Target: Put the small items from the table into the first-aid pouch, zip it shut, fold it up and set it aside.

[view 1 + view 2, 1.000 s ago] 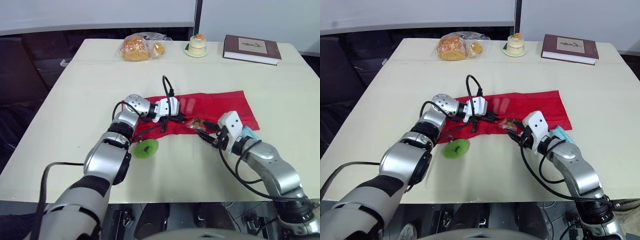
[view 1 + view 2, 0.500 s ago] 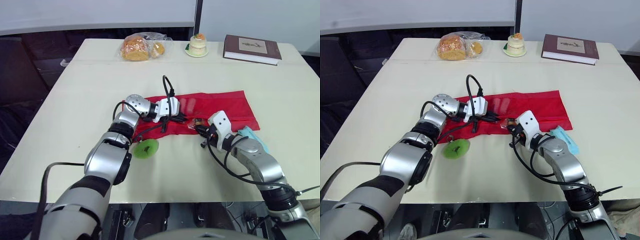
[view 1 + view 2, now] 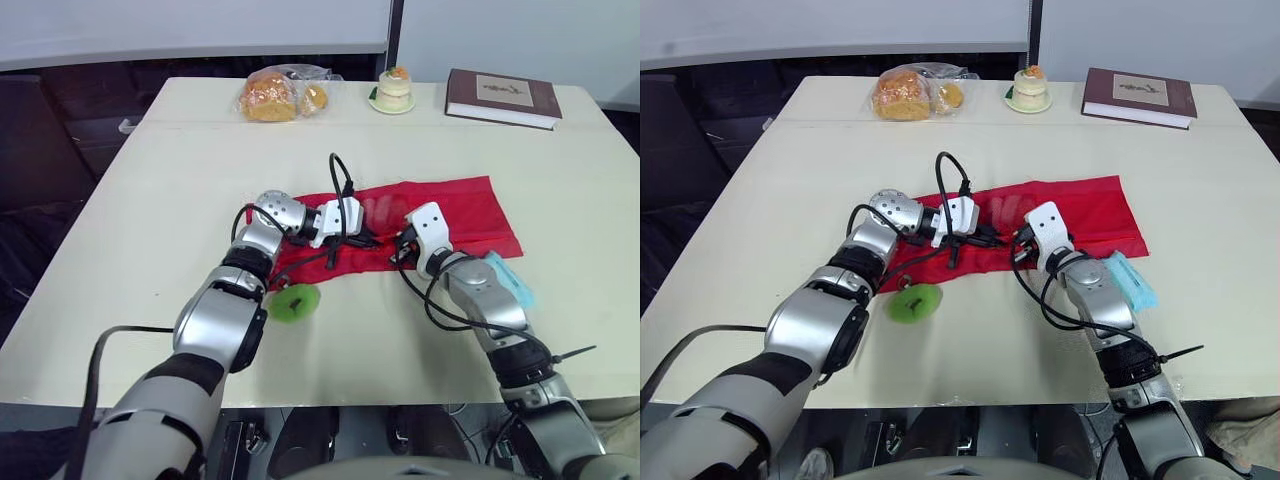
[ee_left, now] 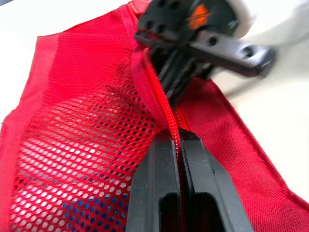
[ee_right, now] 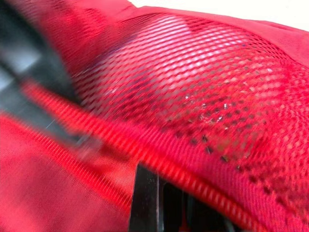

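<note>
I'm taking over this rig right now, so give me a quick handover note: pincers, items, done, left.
Left pincer shut on the zip edge of the pouch. Right pincer at its front edge. Green item and teal packet lie on the table, outside the pouch. Done: something blue shows behind the mesh. Left: load the teal packet, zip, fold, set aside.

no word, number or brand can be read anywhere here. the dark book [image 3: 503, 97] at the far right corner of the table [image 3: 150, 200] has a pale panel on its cover with some marks printed on it, but they are too small to make out.
</note>
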You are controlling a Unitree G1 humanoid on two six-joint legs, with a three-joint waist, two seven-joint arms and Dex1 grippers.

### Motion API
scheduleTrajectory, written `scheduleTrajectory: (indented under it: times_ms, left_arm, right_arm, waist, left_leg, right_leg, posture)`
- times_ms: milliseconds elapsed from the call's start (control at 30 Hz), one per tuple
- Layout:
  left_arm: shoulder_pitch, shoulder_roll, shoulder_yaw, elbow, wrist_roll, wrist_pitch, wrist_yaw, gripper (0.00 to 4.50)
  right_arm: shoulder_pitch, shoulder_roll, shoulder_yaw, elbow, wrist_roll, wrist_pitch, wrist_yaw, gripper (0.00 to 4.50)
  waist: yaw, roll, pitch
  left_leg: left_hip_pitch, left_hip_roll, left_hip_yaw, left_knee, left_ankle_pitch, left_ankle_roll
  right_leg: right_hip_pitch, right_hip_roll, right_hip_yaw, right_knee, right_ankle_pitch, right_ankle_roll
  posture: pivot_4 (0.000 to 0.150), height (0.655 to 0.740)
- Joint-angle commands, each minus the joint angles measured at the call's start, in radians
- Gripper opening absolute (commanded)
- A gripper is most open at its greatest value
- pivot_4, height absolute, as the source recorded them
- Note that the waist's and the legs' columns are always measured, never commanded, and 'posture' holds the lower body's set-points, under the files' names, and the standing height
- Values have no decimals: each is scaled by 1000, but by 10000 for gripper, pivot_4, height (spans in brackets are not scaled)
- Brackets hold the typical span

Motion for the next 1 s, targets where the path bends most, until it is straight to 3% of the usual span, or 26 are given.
scheduleTrajectory:
  times_ms: [33, 333, 500, 633, 733, 833, 967, 1000]
  left_arm:
    - [11, -8, 2, -39, -19, -17, -33, 0]
    - [-17, 22, 11, -2, 6, -18, 28, 0]
    - [-28, 44, 13, 15, 10, -23, 48, 0]
    - [-28, 65, 15, 24, 13, -18, 62, 0]
    - [-15, 88, 24, 19, 3, -7, 58, 0]
    - [-1, 109, 30, 10, -5, 0, 51, 0]
    - [10, 137, 38, 3, -12, 16, 48, 0]
    - [12, 145, 42, 0, -16, 19, 46, 0]
  right_arm:
    - [-30, 3, -41, -17, -12, -50, -22, 674]
    - [157, -126, -41, -350, 110, 70, 170, 674]
    - [304, -235, -141, -579, 216, 81, 254, 674]
    - [435, -316, -263, -701, 297, 57, 317, 674]
    - [584, -360, -490, -771, 417, 54, 369, 674]
    - [696, -389, -667, -800, 518, 46, 418, 8703]
    - [803, -420, -828, -820, 606, 37, 466, 27824]
    - [825, -426, -856, -829, 622, 36, 474, 36053]
  waist:
    - [0, 0, 0]
    - [1, 0, 0]
    - [1, 0, 0]
    - [0, -1, 0]
    - [4, -1, 0]
    - [6, -1, 0]
    - [2, -1, 0]
    - [2, -1, 0]
  left_leg:
    - [0, 0, 0, 0, 0, 0]
    - [-1, 0, 0, 0, 0, 0]
    - [0, 0, 0, 0, 0, 0]
    - [1, 0, -1, 0, 0, 0]
    - [1, 0, -1, 0, 0, 0]
    - [0, 0, -1, 0, 0, 0]
    - [2, 2, 1, 0, 0, 0]
    - [2, 2, 1, 0, 0, 0]
  right_leg:
    - [0, 0, 0, 0, 0, 0]
    - [0, 0, 0, -1, 0, 0]
    - [0, 0, 0, 0, 0, 0]
    - [1, 0, 0, 0, 0, 0]
    - [1, 0, 0, 0, 0, 0]
    - [1, 0, -1, -1, 0, 0]
    - [2, 1, 1, 0, 0, 0]
    - [2, 1, 1, 0, 0, 0]
  posture:
    - [1500, 7289]
    - [1500, 7289]
    - [1500, 7289]
    - [1500, 7289]
    - [1500, 7289]
    - [1500, 7289]
    - [1500, 7289]
    - [1500, 7289]
